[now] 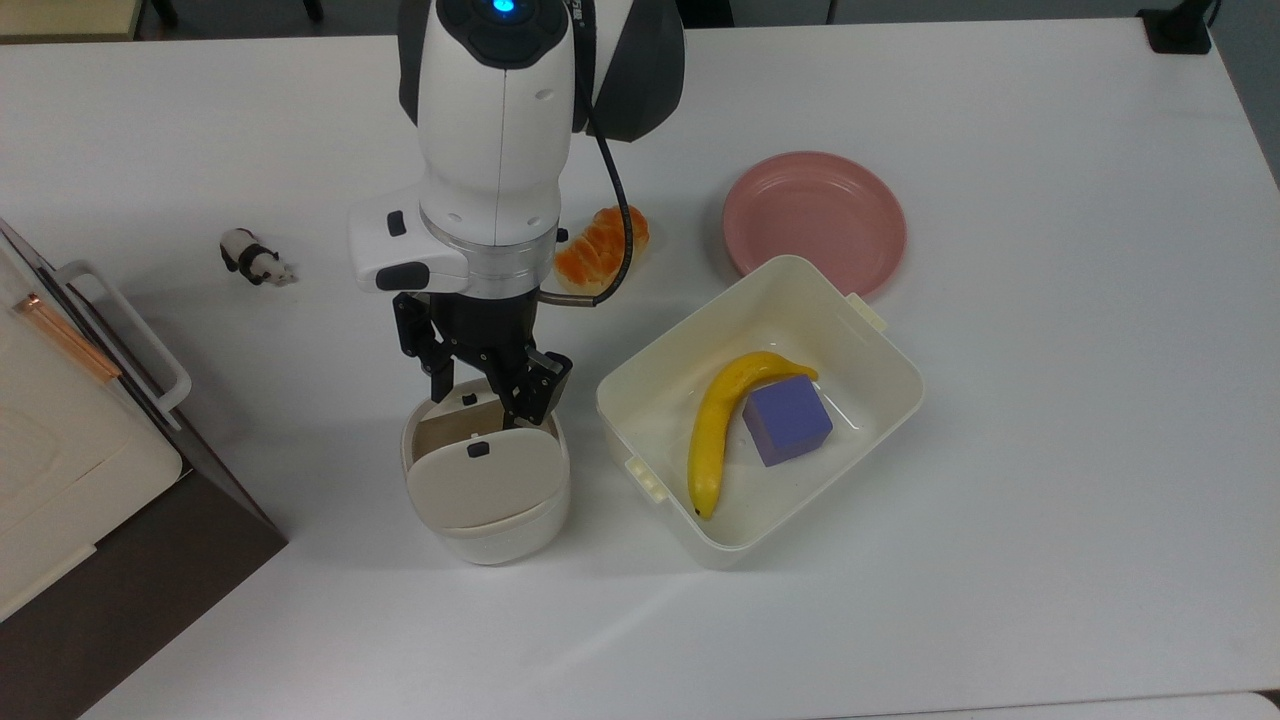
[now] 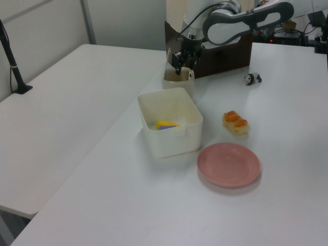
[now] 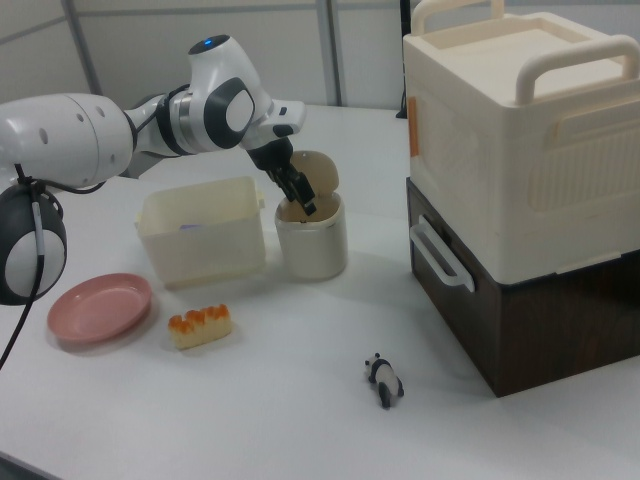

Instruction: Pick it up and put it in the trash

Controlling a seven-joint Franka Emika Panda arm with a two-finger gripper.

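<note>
The trash [image 1: 486, 490] is a small cream bin with a swing flap, and its far half stands open onto a brown inside. My gripper [image 1: 487, 392] hangs right over that opening, with its fingers spread open and nothing between them. The paper wad is hidden from sight. In the left view the gripper [image 2: 179, 68] dips just above the trash [image 2: 178, 82]. The right view has the gripper [image 3: 303, 200] at the mouth of the trash [image 3: 312, 245], beside the raised flap.
A cream tub [image 1: 880, 345] holding a banana [image 1: 715, 425] and a purple cube [image 1: 787, 420] sits to the top view's right of the bin. Beyond lie a bread piece [image 1: 600, 250], a pink plate [image 1: 815, 212] and a toy panda [image 1: 254, 258]. A big cream box on a dark stand [image 1: 70, 440] fills the top view's left edge.
</note>
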